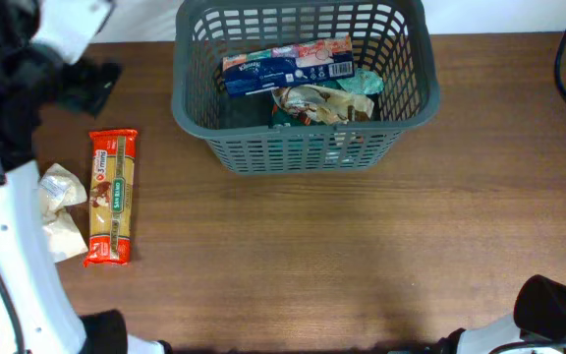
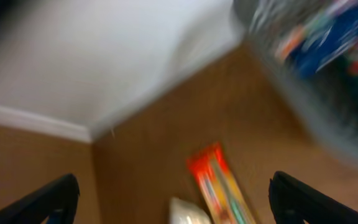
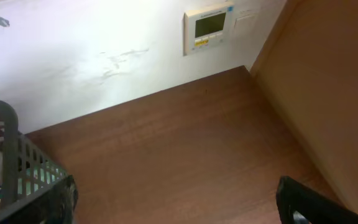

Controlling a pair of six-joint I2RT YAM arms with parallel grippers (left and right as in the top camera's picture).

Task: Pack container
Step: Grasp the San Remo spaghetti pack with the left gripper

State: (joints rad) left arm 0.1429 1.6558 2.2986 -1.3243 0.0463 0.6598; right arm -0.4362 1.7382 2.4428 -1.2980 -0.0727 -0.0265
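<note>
The dark grey basket [image 1: 303, 147] stands at the back centre of the table. It holds a blue tissue packet [image 1: 285, 67] and crumpled green and tan packets [image 1: 324, 103]. A long red and yellow pasta packet [image 1: 111, 197] and a white bag [image 1: 59, 208] lie on the table at the left. My left gripper [image 2: 173, 202] is open and empty, high above these two, and its view is blurred; the pasta packet [image 2: 219, 183] and the basket [image 2: 316, 68] show in it. My right gripper [image 3: 176, 202] is open and empty over bare table, with the basket's corner [image 3: 11, 155] at its left.
The wooden table [image 1: 342, 256] runs to a white wall at the back. A wall panel [image 3: 209, 28] shows in the right wrist view. The left arm's white body [image 1: 8, 265] covers the table's left edge. The right arm [image 1: 558, 315] sits at the front right corner.
</note>
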